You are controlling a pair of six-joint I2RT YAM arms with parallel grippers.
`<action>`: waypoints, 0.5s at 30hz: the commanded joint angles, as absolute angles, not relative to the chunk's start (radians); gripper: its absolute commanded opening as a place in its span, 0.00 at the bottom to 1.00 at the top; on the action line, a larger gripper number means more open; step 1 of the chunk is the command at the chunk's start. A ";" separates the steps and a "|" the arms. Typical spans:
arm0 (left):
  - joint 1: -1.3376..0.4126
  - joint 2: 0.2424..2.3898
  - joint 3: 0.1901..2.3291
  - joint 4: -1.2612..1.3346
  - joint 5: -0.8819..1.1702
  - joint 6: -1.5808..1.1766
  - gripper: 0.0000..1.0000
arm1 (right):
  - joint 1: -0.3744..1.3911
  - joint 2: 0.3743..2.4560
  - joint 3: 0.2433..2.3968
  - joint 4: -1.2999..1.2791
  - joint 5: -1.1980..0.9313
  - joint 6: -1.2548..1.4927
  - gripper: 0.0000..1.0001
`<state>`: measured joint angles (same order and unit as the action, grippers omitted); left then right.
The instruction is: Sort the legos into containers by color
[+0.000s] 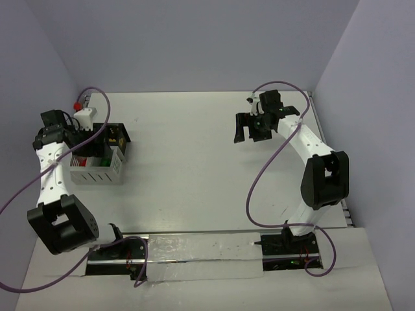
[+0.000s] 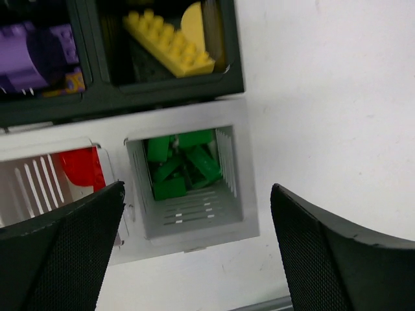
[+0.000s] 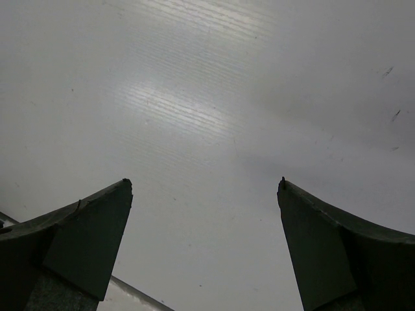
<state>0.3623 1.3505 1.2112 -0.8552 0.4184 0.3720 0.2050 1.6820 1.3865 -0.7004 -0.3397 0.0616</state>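
Note:
In the left wrist view my left gripper [image 2: 198, 189] is open and empty, hovering over the containers. Below it the white slatted box [image 2: 240, 188] holds several green legos [image 2: 181, 165] in one compartment and a red lego [image 2: 84, 167] in the compartment to the left. Beyond it the black tray [image 2: 175, 91] holds yellow legos [image 2: 172, 42] and purple legos [image 2: 32, 52] in separate compartments. In the top view the left gripper [image 1: 93, 141] is above the white box [image 1: 97, 172] and the black tray [image 1: 120, 135]. My right gripper [image 1: 249, 133] is open and empty over bare table [image 3: 204, 181].
A small red thing [image 1: 78, 103] lies by the left arm's cable at the far left; I cannot tell what it is. Walls close in the table on the left, back and right. A metal strip [image 1: 201, 249] runs along the near edge between the arm bases.

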 commanded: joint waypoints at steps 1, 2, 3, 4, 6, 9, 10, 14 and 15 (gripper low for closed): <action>0.236 1.280 1.291 -0.777 0.416 0.306 0.99 | 0.209 1.573 1.400 -0.647 -0.343 0.055 1.00; 0.168 1.277 1.292 -0.763 0.399 0.267 0.99 | 0.209 1.553 1.392 -0.621 -0.352 0.056 1.00; 0.122 1.275 1.290 -0.750 0.391 0.240 0.99 | 0.209 1.531 1.378 -0.599 -0.358 0.056 1.00; 0.053 1.270 1.282 -0.708 0.379 0.214 0.99 | 0.209 1.485 1.343 -0.575 -0.358 0.058 1.00; -0.036 1.270 1.265 -0.649 0.367 0.132 0.99 | 0.209 1.394 1.300 -0.507 -0.343 0.060 1.00; -0.138 1.292 1.247 -0.562 0.339 0.048 0.99 | 0.209 1.322 1.237 -0.463 -0.311 0.057 1.00; -0.162 1.299 1.238 -0.534 0.341 0.022 0.99 | 0.209 1.278 1.207 -0.430 -0.293 0.057 1.00; -0.216 1.294 1.198 -0.455 0.281 0.009 0.99 | 0.209 1.141 1.115 -0.364 -0.190 0.068 1.00; -0.223 1.290 1.194 -0.449 0.258 0.010 0.99 | 0.209 1.119 1.104 -0.364 -0.172 0.067 1.00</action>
